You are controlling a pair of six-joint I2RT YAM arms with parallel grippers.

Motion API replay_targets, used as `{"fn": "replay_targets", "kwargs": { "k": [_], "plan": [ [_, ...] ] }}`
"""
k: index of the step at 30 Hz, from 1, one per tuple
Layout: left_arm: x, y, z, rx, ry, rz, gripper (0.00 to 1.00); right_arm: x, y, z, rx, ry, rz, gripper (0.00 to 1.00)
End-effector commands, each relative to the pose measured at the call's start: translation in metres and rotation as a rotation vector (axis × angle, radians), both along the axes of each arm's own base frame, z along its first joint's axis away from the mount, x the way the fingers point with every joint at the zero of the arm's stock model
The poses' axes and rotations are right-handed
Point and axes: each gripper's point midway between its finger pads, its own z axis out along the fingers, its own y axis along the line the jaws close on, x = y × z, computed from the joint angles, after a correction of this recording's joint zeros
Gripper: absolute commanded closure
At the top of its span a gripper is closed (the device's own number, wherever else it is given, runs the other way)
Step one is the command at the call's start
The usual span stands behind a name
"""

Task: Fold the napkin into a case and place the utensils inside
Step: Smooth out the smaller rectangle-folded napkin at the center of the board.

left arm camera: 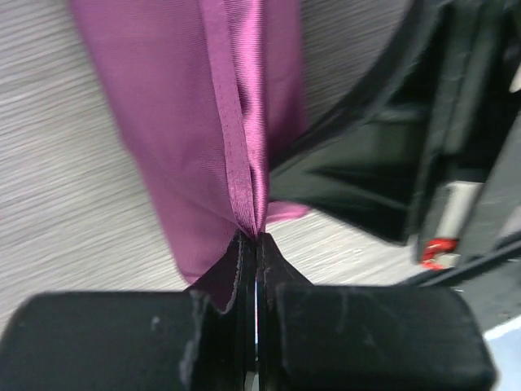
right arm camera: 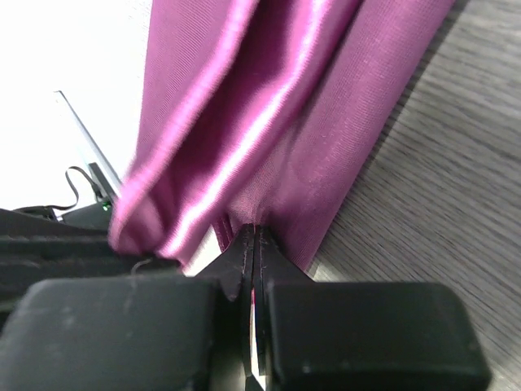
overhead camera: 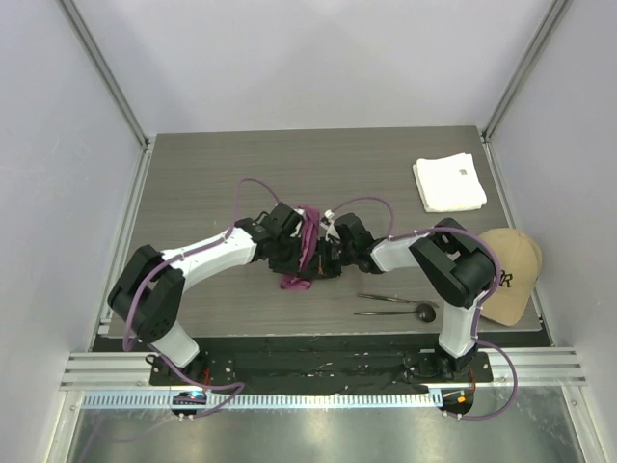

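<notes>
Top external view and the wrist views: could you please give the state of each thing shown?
napkin, bunched into folds, pinched by both grippers
left gripper, shut on the napkin's hemmed edge
right gripper, shut on the napkin
utensils, lying side by side on the table, outside the napkin
white cloth, folded, lying flat
cap, resting crown up

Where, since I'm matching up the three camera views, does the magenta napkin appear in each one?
Top external: the napkin is at mid-table, bunched where the two arms meet.
Left wrist: the napkin fills the upper middle, pinched in the left gripper.
Right wrist: the napkin fills the upper middle, pinched in the right gripper.
Shared landmark: the grey wood-grain table.
</notes>
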Motion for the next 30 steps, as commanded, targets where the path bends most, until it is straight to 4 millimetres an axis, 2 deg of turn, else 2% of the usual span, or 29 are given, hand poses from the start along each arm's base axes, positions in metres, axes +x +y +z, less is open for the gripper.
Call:
{"fn": "replay_targets", "kwargs": {
  "k": [1, 8, 12, 15, 22, 28, 30],
  "plan": [
    [-0.003, -0.032, -0.003, -0.125, 0.029, -0.009, 1.0, -0.001, -0.006, -0.016, -0.029, 0.012, -0.068, 0.99],
    [0.005, -0.037, -0.016, -0.122, 0.02, 0.027, 1.0, 0.0, -0.007, -0.014, -0.003, 0.021, -0.124, 0.99],
    [0.001, -0.029, -0.025, -0.097, 0.023, 0.04, 1.0, -0.001, -0.009, 0.004, -0.006, -0.003, -0.109, 0.99],
    [-0.001, -0.025, -0.025, -0.084, 0.02, 0.043, 1.0, -0.005, -0.01, 0.018, -0.003, -0.025, -0.091, 0.99],
    [0.0, -0.022, -0.02, -0.081, 0.008, 0.044, 1.0, -0.014, -0.014, 0.025, 0.009, -0.025, -0.06, 0.99],
    [0.002, -0.028, -0.009, -0.111, -0.001, 0.037, 1.0, -0.017, -0.025, 0.004, -0.054, -0.033, -0.064, 0.99],
    [0.002, -0.031, -0.004, -0.125, -0.003, 0.039, 1.0, -0.021, -0.029, -0.011, -0.078, -0.013, -0.06, 0.99]
  ]
}}
